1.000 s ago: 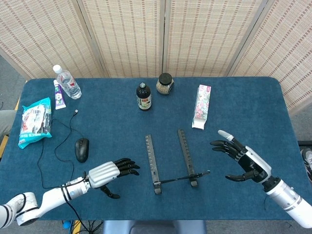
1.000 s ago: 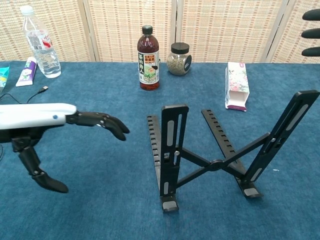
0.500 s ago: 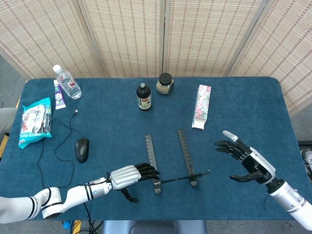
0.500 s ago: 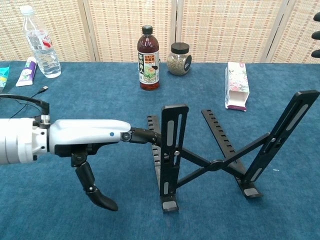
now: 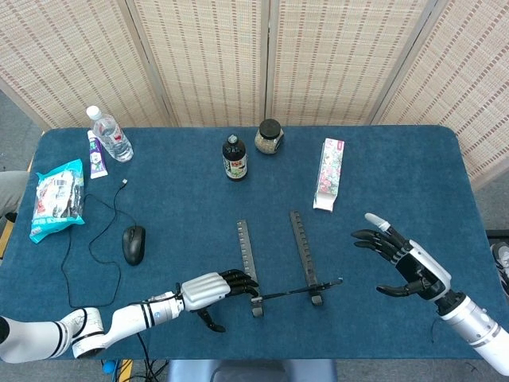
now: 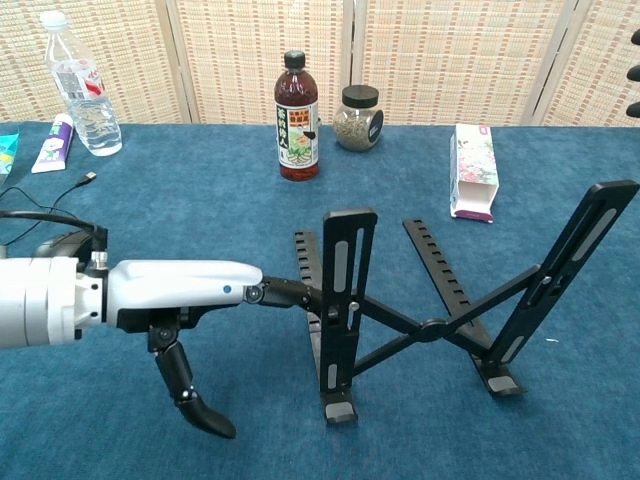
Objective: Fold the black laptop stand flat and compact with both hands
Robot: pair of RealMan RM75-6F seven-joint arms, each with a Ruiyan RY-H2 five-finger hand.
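Note:
The black laptop stand (image 5: 245,256) stands unfolded near the table's front edge. In the chest view its two uprights rise from a crossed brace (image 6: 437,328). My left hand (image 5: 208,289) reaches in from the left. Its fingertips (image 6: 306,297) touch the stand's left upright, and the thumb hangs down apart from it, holding nothing. My right hand (image 5: 403,267) hovers to the right of the stand with fingers spread, well apart from it. Only its fingertips (image 6: 634,73) show at the right edge of the chest view.
Behind the stand are a dark drink bottle (image 5: 234,158), a jar (image 5: 270,136) and a white carton (image 5: 328,173). To the left lie a wired mouse (image 5: 134,243), a snack bag (image 5: 57,197), a tube and a water bottle (image 5: 110,134).
My left hand has moved right, from well left of the stand until its fingertips touch the left upright. My right hand has drifted slightly right and down. The stand has not moved.

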